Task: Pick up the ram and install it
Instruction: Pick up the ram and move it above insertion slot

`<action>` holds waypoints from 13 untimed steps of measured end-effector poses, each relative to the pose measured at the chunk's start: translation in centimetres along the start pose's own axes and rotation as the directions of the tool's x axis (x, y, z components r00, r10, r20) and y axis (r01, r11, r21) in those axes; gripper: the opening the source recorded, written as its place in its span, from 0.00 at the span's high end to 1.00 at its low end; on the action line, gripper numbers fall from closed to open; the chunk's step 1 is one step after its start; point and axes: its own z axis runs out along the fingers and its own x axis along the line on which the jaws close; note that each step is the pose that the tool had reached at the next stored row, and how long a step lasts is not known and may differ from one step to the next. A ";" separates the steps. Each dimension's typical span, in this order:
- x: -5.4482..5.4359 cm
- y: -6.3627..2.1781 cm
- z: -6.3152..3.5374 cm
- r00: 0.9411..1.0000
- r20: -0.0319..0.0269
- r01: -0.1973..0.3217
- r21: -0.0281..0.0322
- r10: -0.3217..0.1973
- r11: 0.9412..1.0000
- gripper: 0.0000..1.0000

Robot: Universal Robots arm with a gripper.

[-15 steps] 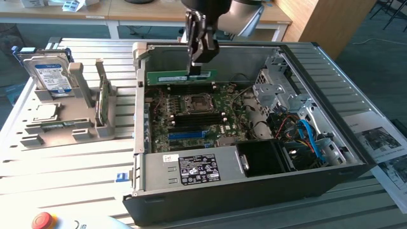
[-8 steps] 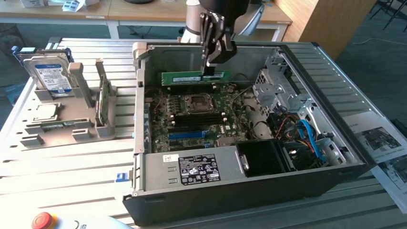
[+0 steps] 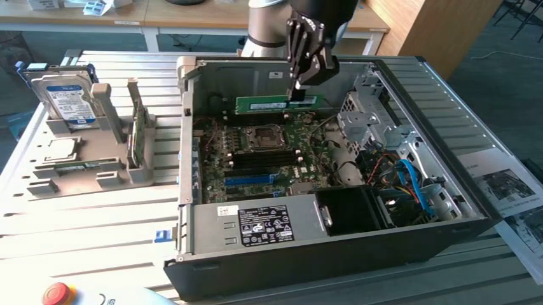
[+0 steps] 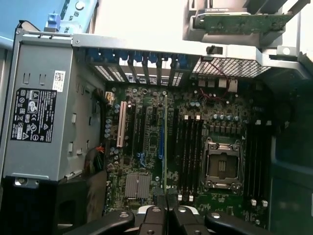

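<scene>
Hanging level above the motherboard (image 3: 263, 159) in an open case (image 3: 339, 254) is the ram (image 3: 273, 101). The jaws are clamped on its upper edge.

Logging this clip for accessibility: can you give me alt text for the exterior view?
The gripper holds the ram on edge over the motherboard inside an open computer case. On the exterior view's left, a hard drive stands upright in a grey holder.
</scene>
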 end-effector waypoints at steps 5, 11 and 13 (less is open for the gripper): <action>0.0 -0.28 -0.02 1.000 0.000 0.000 0.000 0.000 1.000 0.88; -0.3 -0.17 -0.02 1.000 -0.007 0.000 0.013 0.000 1.000 0.88; -0.4 -0.09 -0.01 1.000 -0.011 0.000 0.020 0.000 1.000 0.88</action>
